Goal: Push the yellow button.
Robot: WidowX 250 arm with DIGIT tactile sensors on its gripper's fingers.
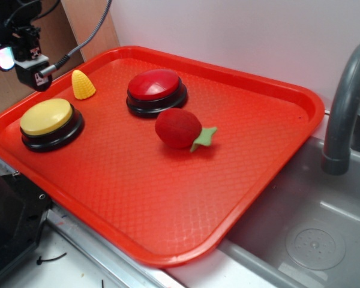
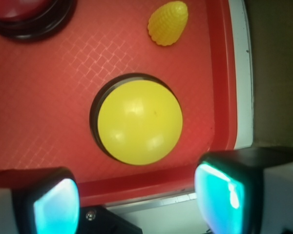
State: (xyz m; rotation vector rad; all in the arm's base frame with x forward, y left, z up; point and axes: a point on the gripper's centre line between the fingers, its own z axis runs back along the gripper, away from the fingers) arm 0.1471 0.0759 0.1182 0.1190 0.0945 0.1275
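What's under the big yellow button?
The yellow button sits on its black round base, and that rests on the red tray. The patch of tray right underneath is covered, so I can't see it.

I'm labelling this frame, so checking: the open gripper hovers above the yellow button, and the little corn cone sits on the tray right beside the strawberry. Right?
Not quite. The corn cone sits near the yellow button, at the tray's back left; the strawberry lies further right, in front of the red button. The exterior view shows this. The gripper is open above the yellow button.
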